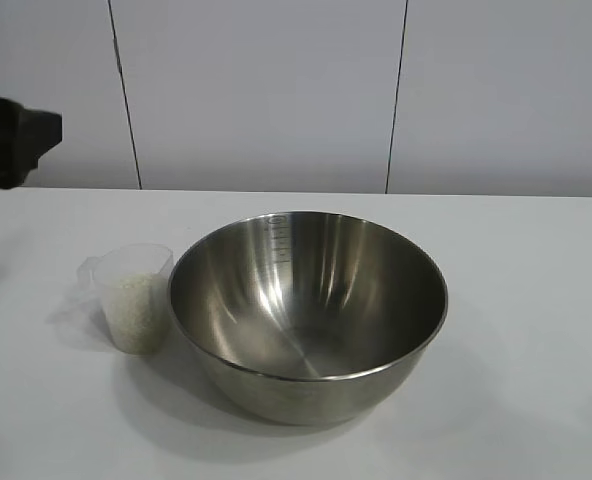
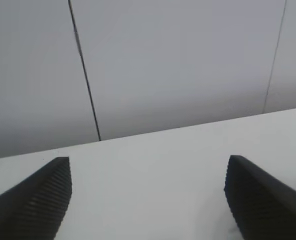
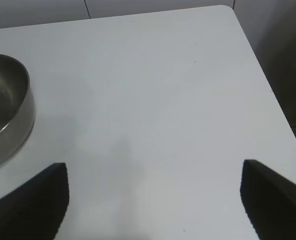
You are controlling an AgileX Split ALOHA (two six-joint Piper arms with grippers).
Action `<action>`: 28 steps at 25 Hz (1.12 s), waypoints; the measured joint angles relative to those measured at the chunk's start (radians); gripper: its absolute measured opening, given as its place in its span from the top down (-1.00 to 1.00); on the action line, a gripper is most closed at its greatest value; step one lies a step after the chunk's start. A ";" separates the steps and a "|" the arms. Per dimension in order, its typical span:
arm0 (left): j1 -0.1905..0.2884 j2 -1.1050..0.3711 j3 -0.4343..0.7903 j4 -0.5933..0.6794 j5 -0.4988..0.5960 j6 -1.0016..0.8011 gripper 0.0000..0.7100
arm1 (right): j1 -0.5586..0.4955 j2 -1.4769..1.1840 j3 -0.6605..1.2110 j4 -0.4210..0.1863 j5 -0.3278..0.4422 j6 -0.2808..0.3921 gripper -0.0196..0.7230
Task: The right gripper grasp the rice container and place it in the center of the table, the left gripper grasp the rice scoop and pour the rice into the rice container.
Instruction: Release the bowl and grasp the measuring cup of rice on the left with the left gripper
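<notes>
The rice container, a shiny steel bowl, stands empty near the middle of the white table. Close beside it, on its left in the exterior view, stands the rice scoop, a clear plastic cup about two-thirds full of rice. My left gripper is open above bare table, facing the wall, with nothing between its fingers. My right gripper is open too, over bare table. The rice container shows at the edge of its view, well apart from the fingers.
A black part of the left arm shows at the far left of the exterior view, above the table's back edge. A grey panelled wall runs behind the table. In the right wrist view the table's rounded corner and side edge are near.
</notes>
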 joint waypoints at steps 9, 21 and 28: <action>0.000 0.216 0.181 0.001 -0.187 0.038 -0.57 | 0.000 0.000 0.000 0.000 0.000 0.000 -0.77; 0.000 0.422 0.115 0.001 -0.202 0.089 -0.46 | 0.000 0.000 0.000 0.000 -0.001 0.000 -0.77; 0.001 0.504 0.030 0.002 -0.209 0.101 -0.45 | 0.000 0.000 0.000 0.000 -0.001 0.000 -0.77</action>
